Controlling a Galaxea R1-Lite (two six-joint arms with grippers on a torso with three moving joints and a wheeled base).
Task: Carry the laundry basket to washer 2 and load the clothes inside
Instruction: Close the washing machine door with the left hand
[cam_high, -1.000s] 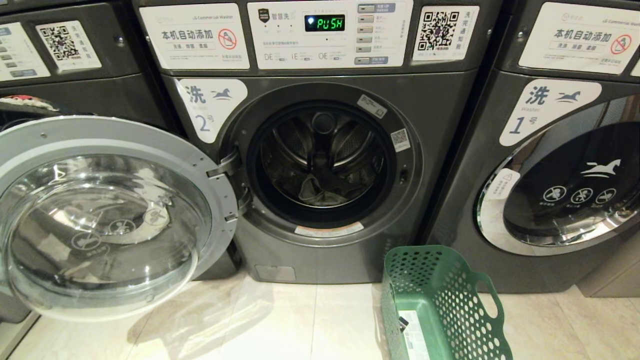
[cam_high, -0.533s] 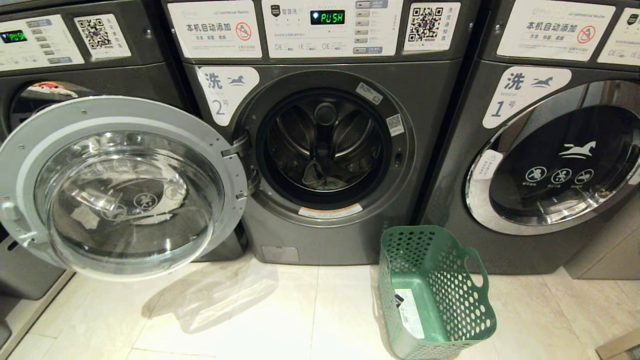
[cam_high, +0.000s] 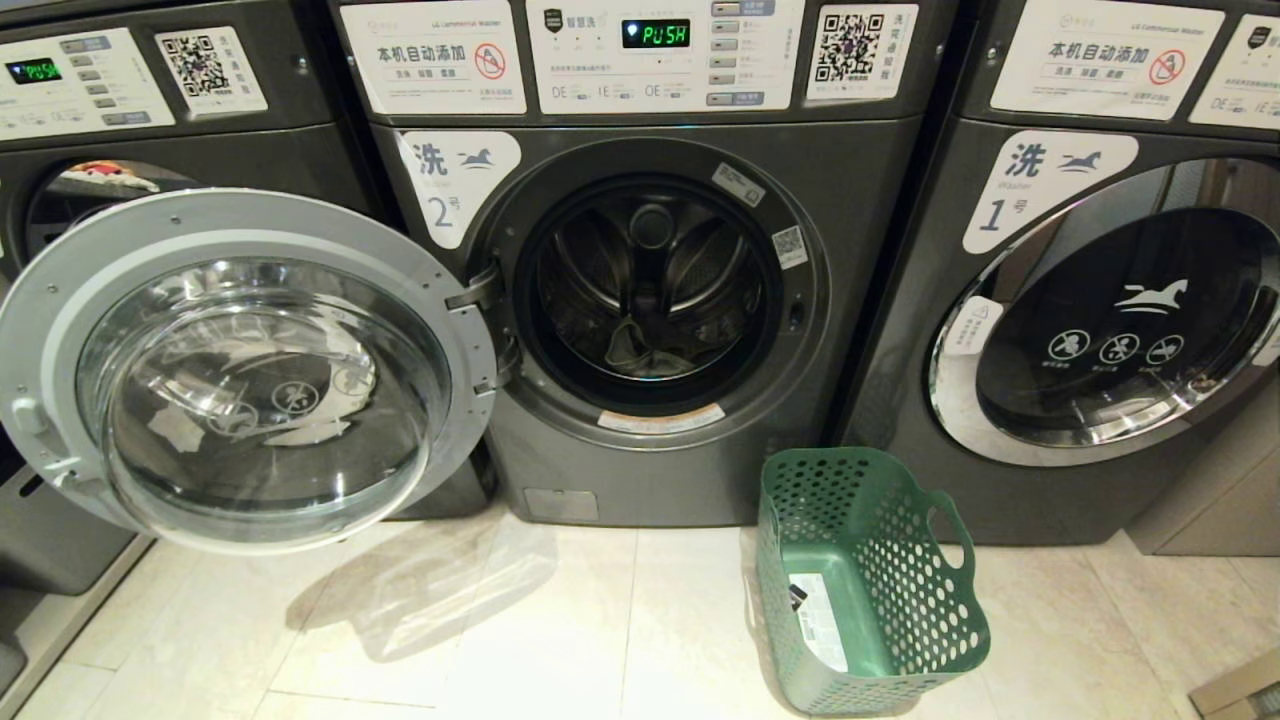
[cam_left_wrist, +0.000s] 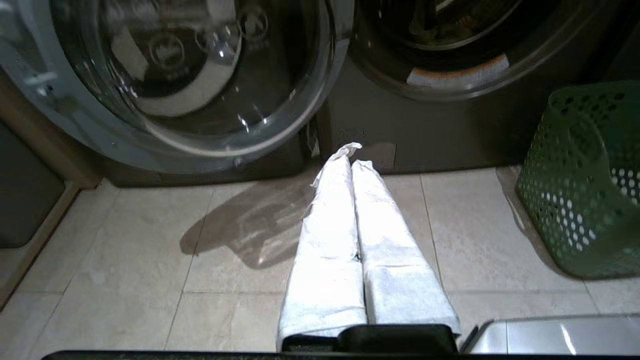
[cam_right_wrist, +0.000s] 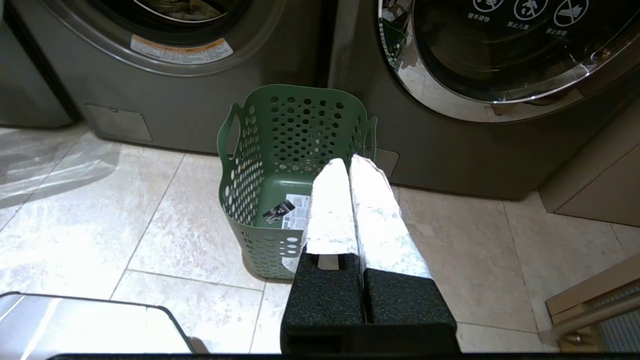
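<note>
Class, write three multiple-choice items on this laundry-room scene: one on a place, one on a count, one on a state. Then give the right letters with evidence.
1. Where does the laundry basket stand?
A. On the floor between washer 2 and washer 1
B. Inside a drum
C. On top of a washer

2. How many washer doors stand open?
A. None
B. One
C. Three

3. What is in the basket?
A. Denim piled high
B. Water
C. No clothes, only a sticker on its base

Answers: 1 A, it sits on the tiles before the gap between them. 2 B, only washer 2's door is swung out. 3 C, its base shows bare, and clothes lie in the drum.
</note>
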